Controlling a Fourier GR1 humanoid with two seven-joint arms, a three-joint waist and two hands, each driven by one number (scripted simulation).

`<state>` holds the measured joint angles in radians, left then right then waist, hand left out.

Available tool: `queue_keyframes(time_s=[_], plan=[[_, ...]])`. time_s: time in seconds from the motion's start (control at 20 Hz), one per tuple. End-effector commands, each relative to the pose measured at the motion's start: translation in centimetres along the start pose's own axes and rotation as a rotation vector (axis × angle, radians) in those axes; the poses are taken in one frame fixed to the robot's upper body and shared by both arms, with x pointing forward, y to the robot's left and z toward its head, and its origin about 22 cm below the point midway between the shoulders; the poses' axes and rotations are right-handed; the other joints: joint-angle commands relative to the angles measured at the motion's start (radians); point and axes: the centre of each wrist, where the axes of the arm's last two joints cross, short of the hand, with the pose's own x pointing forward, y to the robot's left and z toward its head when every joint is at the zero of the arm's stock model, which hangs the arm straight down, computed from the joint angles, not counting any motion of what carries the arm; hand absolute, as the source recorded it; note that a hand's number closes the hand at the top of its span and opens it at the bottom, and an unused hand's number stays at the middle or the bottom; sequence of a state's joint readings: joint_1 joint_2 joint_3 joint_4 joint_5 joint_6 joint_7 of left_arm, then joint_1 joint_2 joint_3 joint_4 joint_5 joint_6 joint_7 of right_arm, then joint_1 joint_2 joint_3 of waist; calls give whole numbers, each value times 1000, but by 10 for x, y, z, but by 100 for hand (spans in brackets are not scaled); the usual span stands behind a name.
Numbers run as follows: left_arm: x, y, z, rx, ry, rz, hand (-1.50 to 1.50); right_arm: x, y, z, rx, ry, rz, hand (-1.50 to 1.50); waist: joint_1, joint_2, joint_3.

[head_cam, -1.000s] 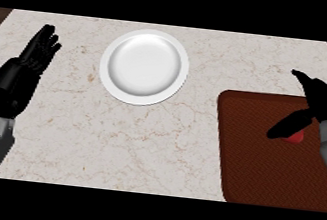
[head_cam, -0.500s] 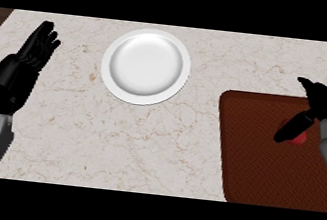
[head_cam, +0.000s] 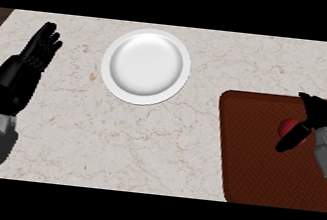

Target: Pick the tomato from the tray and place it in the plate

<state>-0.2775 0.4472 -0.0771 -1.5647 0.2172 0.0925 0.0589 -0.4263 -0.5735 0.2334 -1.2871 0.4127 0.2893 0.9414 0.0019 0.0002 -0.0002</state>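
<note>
One marbled surface point(head_cam: 155, 146) is seen filling the view. One brown tray point(head_cam: 257, 167) is laid on it at the right side. One white plate point(head_cam: 146, 66) is set at the far middle, well apart from the tray. Two robot hands are counted. The left robot hand point(head_cam: 32, 58) is held up at the left edge, fingers straight and close together. The right robot hand point(head_cam: 321, 116) is spread above the tray's far right part, thumb parted wide. One red tomato point(head_cam: 289, 126) is glimpsed on the tray, half hidden in that gap.
</note>
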Motion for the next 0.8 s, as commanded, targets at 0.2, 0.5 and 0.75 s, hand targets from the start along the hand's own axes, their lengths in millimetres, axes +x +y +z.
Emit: queue_keyframes(time_s=[0.2, 0.5, 0.75], plan=[[0, -8, -9, 25, -10, -9, 0, -12, 20, -16, 73, 17, 0, -150, -3, 0, 0], [1, 20, -6, -5, -3, -11, 0, -17, 30, -32, 90, 87, 36, -150, 0, 1, 0], [-1, 6, 16, 2, -7, -8, 0, -35, 45, -40, 17, 16, 14, 150, 3, 0, 1]])
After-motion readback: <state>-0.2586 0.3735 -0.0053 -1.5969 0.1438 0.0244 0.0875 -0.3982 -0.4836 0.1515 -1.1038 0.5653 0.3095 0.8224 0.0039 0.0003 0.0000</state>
